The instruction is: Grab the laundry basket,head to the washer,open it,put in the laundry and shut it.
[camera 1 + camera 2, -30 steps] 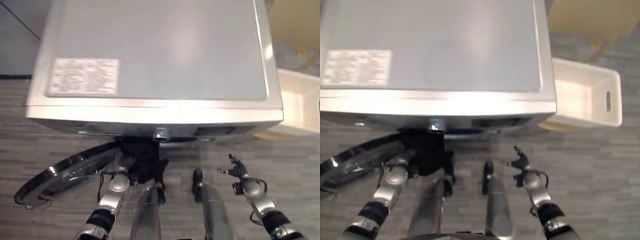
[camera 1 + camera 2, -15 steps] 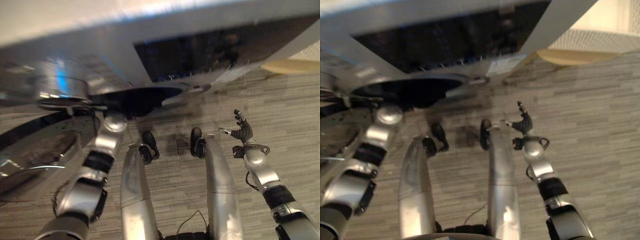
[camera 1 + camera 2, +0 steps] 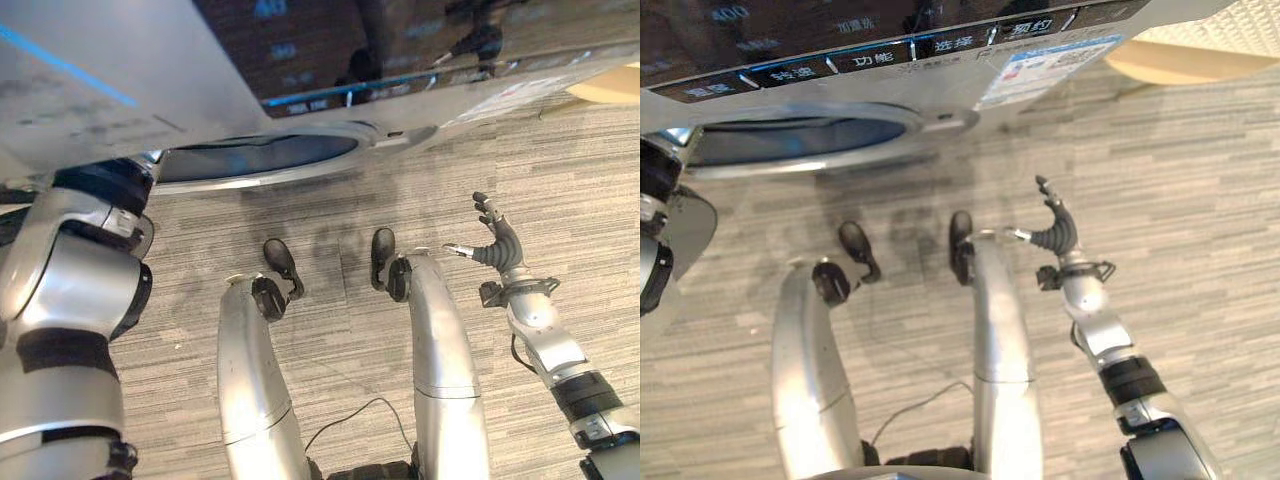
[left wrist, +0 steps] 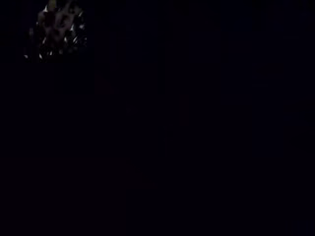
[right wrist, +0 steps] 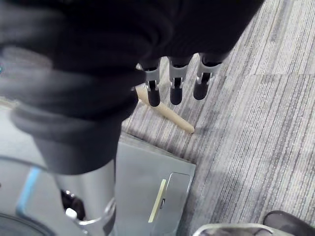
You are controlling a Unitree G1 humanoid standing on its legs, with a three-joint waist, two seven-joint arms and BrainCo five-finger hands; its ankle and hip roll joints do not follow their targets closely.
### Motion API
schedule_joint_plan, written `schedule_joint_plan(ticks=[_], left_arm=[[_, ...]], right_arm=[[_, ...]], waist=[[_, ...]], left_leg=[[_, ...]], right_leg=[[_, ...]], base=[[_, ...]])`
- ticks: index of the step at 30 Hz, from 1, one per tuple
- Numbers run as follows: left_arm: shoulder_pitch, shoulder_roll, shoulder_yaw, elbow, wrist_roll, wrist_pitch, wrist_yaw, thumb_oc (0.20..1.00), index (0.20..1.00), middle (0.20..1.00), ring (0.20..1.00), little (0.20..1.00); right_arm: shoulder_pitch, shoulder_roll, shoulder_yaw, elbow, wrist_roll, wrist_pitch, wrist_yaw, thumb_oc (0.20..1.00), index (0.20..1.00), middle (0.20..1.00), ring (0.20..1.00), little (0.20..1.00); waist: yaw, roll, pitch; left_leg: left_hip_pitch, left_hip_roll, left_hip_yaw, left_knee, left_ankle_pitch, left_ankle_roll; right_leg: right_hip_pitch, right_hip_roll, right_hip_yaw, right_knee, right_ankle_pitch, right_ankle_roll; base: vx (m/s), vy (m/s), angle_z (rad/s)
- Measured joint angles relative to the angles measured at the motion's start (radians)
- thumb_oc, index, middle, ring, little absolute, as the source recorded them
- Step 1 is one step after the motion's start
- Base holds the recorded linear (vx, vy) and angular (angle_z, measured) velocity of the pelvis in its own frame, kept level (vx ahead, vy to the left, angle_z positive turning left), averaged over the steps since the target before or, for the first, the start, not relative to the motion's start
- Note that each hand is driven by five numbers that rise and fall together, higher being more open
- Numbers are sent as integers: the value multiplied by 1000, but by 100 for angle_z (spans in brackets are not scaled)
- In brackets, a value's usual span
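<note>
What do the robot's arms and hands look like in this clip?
Both arms are silver-grey with black bands at the joints. The right hand has silver fingers with dark tips and a dark ribbed cover over its back and wrist. The left arm is bulky and rounded.

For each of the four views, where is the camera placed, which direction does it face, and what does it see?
Left eye view: on the head, facing down at the washer front and floor; right hand raised, fingers relaxed.
Right eye view: beside it, facing likewise; both share the washer's round opening and that hand.
Left wrist view: almost black, nothing readable.
Right wrist view: on the right wrist, facing down along straight fingers to carpet.
</note>
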Motion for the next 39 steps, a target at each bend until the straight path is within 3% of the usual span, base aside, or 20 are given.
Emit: schedule_joint_plan(ticks=[6,9,11,12,13,14,15,16,17,19,20,21,22,23,26,27,29,32,37,39], left_arm=[[77,0,19,-35,42,-1,-131,1000,1000,1000,1000,1000],[302,0,105,-201,41,-7,-175,1000,1000,1000,1000,1000],[456,-59,234,-285,38,-7,-180,1000,1000,1000,1000,1000],[588,-133,294,-316,25,-15,-180,1000,1000,1000,1000,1000],[738,-219,305,-306,21,-11,-186,1000,1000,1000,1000,1000],[801,-231,291,-299,21,-9,-193,1000,1000,1000,1000,1000],[913,-287,359,-342,21,-12,-207,1000,1000,1000,1000,1000],[1063,-376,448,-413,20,-19,-214,1000,1000,1000,1000,1000],[1233,-449,441,-410,-7,-10,-232,1000,1000,1000,1000,1000],[1410,-467,443,-411,-18,-10,-276,1000,1000,1000,1000,1000],[1488,-473,447,-410,-18,-13,-300,1000,1000,1000,1000,1000],[1584,-473,421,-376,-19,-9,-326,1000,1000,1000,1000,1000],[1643,-457,398,-364,-19,-9,-350,1000,1000,1000,1000,1000],[1653,-447,412,-362,-19,-13,-359,1000,1000,1000,1000,1000],[1608,-454,483,-296,-54,-12,-378,1000,1000,1000,1000,1000],[1565,-460,480,-271,-57,-18,-388,1000,1000,1000,1000,1000],[1529,-479,487,-246,-57,-18,-390,1000,1000,1000,1000,1000],[1526,-505,487,-165,-54,-22,-405,1000,1000,1000,1000,1000],[1518,-504,479,-151,-36,-30,-413,1000,1000,1000,1000,1000],[1510,-503,476,-127,-34,-37,-411,1000,1000,1000,1000,1000]], right_arm=[[5,0,2,15,0,2,26,1000,1000,1000,1000,1000],[44,2,-5,37,0,5,28,1000,1000,1000,1000,1000],[40,34,-12,85,1,27,26,1000,1000,1000,1000,1000],[62,61,-3,119,2,35,22,1000,1000,1000,1000,1000],[116,97,22,155,9,38,20,1000,1000,1000,1000,1000],[133,109,43,158,19,40,24,1000,1000,1000,1000,1000],[134,134,29,190,20,45,22,1000,1000,1000,1000,1000],[129,170,6,259,21,68,19,1000,1000,1000,1000,1000],[148,183,9,305,21,85,21,1000,1000,1000,1000,1000],[186,191,6,325,19,85,28,1000,1000,1000,1000,1000],[204,205,-5,373,19,93,33,1000,1000,1000,1000,1000],[268,199,-13,416,18,102,47,1000,1000,1000,1000,1000],[345,171,-22,437,16,101,51,1000,1000,1000,1000,1000],[361,160,-32,467,13,104,53,1000,1000,1000,1000,1000],[342,166,-42,553,-3,118,68,1000,1000,1000,1000,1000],[343,168,-40,574,-12,121,78,1000,1000,1000,1000,1000],[344,166,-42,592,-12,124,93,1000,1000,1000,1000,1000],[342,178,-81,629,-11,122,116,1000,1000,1000,1000,1000],[322,205,-98,676,-11,124,132,1000,1000,1000,1000,1000],[304,226,-97,696,-13,123,131,1000,1000,1000,1000,1000]], waist=[[-7,0,0],[21,1,-31],[27,-5,-26],[36,-4,-64],[42,-11,-168],[61,-20,-180],[80,-16,-181],[93,-18,-182],[113,-17,-182],[153,-5,-180],[152,-6,-182],[155,14,-222],[157,29,-311],[169,41,-345],[167,41,-348],[165,31,-348],[160,31,-349],[142,24,-380],[142,11,-397],[154,7,-401]], left_leg=[[28,-8,-15,14,-3,0],[88,-25,-24,-38,6,-3],[163,-33,-26,-82,4,-21],[216,-40,-22,-139,7,-30],[248,-60,-20,-213,9,-50],[315,-61,-29,-235,20,-30],[372,-65,-29,-288,15,-63],[458,-76,-23,-374,39,-71],[614,-97,-11,-530,88,-77],[801,-119,-4,-672,108,-73],[926,-121,-5,-775,147,-84],[1098,-131,2,-945,212,-83],[1136,-138,2,-1017,224,-80],[1176,-145,6,-1060,235,-72],[1238,-159,-20,-1092,258,-53],[1267,-180,-94,-1092,261,-52],[1301,-182,-145,-1109,261,-52],[1405,-186,-138,-1179,261,-54],[1419,-207,-127,-1206,261,-51],[1416,-213,-81,-1215,254,-38]], right_leg=[[36,-7,-9,20,-2,-2],[95,-18,-24,-3,-28,-13],[168,-28,-35,-40,-34,-17],[219,-31,-42,-84,-39,-15],[245,-34,-48,-164,-36,-10],[292,-31,-58,-196,-18,-10],[346,-42,-79,-226,-22,-9],[425,-44,-84,-296,-5,-5],[564,-42,-87,-417,28,7],[753,-38,-113,-544,32,26],[872,-22,-117,-639,68,36],[1026,-18,-134,-772,99,61],[1078,-7,-134,-849,106,68],[1105,-9,-130,-875,111,73],[1202,3,-128,-981,163,86],[1255,-1,-126,-1024,174,93],[1299,-1,-124,-1055,194,102],[1417,2,-129,-1167,249,118],[1418,-13,-100,-1202,281,138],[1383,-29,-68,-1192,295,151]], base=[[8,-34,5],[-47,-39,18],[-63,-32,13],[-38,-11,38],[-39,-15,47],[-38,-5,50],[-14,-1,31],[37,3,33],[183,-1,25],[259,0,16],[139,8,15],[167,18,40],[170,18,41],[288,40,20],[186,89,-11],[229,167,-3],[193,180,-5],[102,218,-5],[-50,216,-14],[-291,183,-57]])
